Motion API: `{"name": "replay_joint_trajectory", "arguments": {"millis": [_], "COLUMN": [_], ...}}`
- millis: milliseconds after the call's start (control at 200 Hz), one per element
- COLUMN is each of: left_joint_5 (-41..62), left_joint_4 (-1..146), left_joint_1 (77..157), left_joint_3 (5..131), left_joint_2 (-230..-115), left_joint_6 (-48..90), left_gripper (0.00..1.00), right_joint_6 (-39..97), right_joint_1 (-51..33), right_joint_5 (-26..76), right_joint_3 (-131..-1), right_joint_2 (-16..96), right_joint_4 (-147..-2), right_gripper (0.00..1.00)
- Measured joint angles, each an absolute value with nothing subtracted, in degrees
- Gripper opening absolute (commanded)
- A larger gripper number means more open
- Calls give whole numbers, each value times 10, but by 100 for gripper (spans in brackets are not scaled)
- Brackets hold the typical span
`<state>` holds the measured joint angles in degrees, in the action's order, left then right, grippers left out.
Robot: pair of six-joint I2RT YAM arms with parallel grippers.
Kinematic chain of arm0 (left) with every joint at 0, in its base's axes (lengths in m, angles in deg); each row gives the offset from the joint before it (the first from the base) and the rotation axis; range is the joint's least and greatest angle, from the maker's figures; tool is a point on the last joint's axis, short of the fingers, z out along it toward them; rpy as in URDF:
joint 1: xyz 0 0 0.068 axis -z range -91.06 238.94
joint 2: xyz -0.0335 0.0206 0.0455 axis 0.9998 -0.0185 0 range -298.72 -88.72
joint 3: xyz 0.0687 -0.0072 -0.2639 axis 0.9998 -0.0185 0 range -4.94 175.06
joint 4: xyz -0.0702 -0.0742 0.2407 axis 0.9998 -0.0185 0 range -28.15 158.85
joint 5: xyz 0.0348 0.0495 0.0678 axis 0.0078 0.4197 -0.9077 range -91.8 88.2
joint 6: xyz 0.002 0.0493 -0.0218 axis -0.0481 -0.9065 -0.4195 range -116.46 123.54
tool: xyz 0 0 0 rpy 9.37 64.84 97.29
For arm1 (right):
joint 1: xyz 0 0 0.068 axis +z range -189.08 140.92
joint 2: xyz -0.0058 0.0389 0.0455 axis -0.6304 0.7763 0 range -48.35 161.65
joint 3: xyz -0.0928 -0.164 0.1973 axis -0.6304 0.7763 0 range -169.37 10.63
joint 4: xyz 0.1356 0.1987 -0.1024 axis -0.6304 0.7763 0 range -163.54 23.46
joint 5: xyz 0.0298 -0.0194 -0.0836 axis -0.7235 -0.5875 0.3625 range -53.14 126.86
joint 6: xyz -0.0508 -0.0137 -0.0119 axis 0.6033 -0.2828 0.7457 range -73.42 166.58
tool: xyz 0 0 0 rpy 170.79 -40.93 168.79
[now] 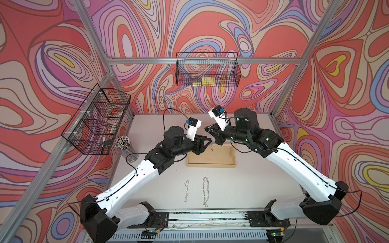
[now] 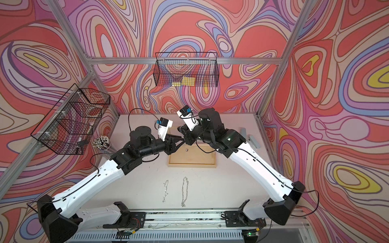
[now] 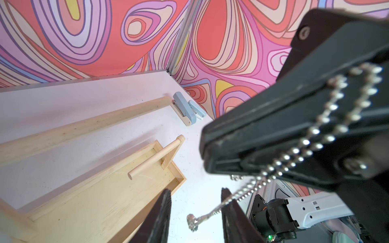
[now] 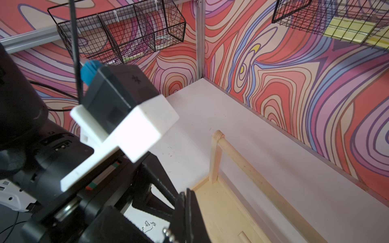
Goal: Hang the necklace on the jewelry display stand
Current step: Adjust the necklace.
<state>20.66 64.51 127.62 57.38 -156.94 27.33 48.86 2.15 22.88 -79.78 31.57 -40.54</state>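
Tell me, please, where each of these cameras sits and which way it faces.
Top views: overhead at the robot's base side, looking down and forward at the table; both arms show.
Left wrist: on the left arm, looking past the left gripper, open, at the jewelry display stand; the right gripper holds a ball-chain necklace.
Right wrist: on the right arm, facing the left wire basket and the stand; the left arm's camera mount shows.
Shared: both wrist views show the stand.

Two chains [image 1: 205,191], wire baskets [image 1: 207,70], perhaps staplers [image 3: 185,108].
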Motion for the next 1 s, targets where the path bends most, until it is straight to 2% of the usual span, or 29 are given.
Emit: {"name": "replay_joint_trajectory", "arguments": {"millis": [350,511,581,656,781,876,1001], "left_joint_5": [196,192,192,192,196,199,201], "left_joint_4": [640,635,633,631,630,628,621], "left_joint_1": [1276,1276,1276,1276,1276,1276,1276], "left_joint_3": [585,611,624,635,645,645,646], "left_joint_2": [-1573,-1589,-1597,-1605,-1615,-1616,-1615], "left_joint_6": [261,251,245,241,236,233,230], "left_gripper": [45,53,53,45,18,0,0], "right_joint_6": [488,488,488,486,486,486,486], "right_joint_1": [22,22,22,22,22,22,22], "right_joint_5": [221,217,215,214,214,214,218], "right_joint_3": [-798,-798,-798,-798,-796,-792,-787], "right_joint_2": [314,311,309,307,305,305,305], "right_joint_4": [-410,-410,-410,-412,-417,-418,-418], "right_gripper": [0,0,0,0,0,0,0]}}
